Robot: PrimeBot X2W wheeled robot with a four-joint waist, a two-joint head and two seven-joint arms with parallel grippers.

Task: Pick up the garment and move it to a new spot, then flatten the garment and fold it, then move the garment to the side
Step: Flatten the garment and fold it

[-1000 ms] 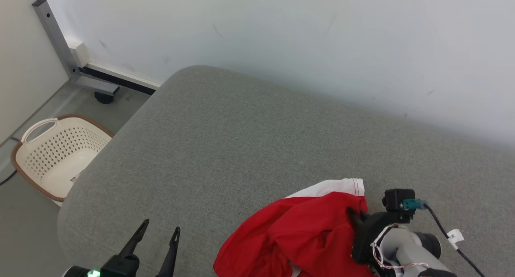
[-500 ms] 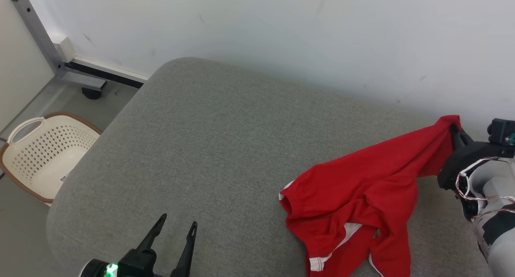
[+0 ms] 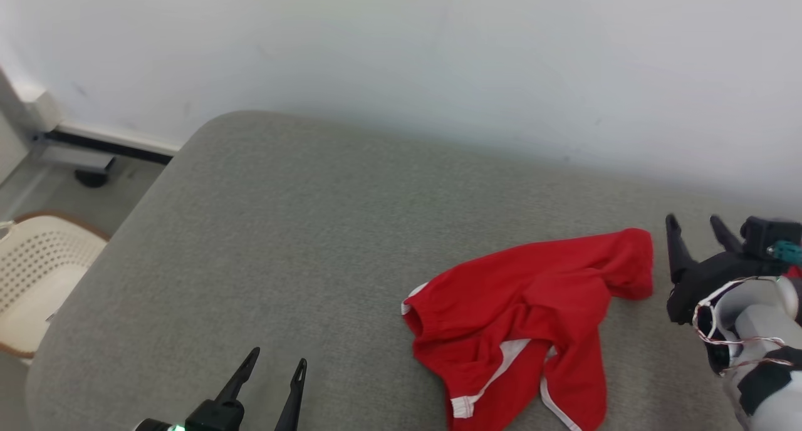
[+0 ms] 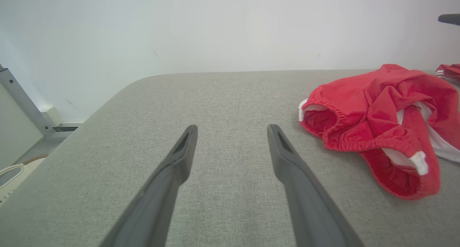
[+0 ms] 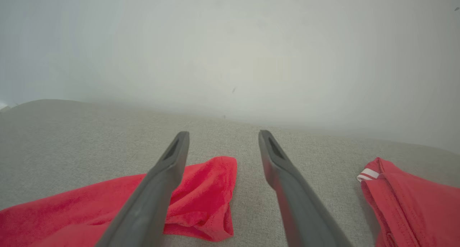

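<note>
Since right gripper let go, jaws splayed wide, empty; crumpled red white-trimmed garment lies loose beside it; left gripper wide too.

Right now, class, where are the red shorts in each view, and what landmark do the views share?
Head view: red shorts lower right of centre, left of right gripper.
Left wrist view: shorts at right edge.
Right wrist view: shorts lower left, partly behind a finger.
Shared: grey cushion against white wall.
</note>
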